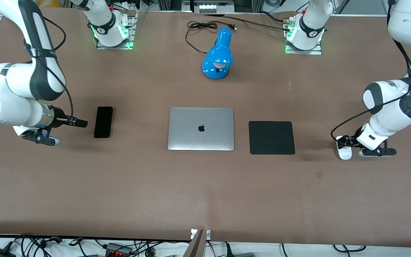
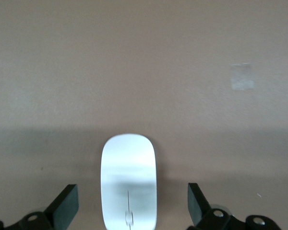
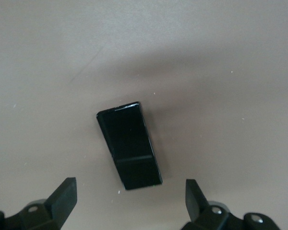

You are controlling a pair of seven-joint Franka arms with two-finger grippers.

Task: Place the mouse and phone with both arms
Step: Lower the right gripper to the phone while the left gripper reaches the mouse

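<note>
Early going: both grippers spread wide and empty, the left gripper (image 2: 133, 203) straddling the mouse (image 2: 128, 182), the right gripper (image 3: 130, 199) nearing the phone (image 3: 129, 151), each item well apart from the laptop (image 1: 201, 128), nothing placed.

The mouse (image 2: 128, 184) is glossy white plastic. The phone (image 3: 129, 146) has a shiny black face. The counter (image 1: 205, 189) looks matt brown.
</note>
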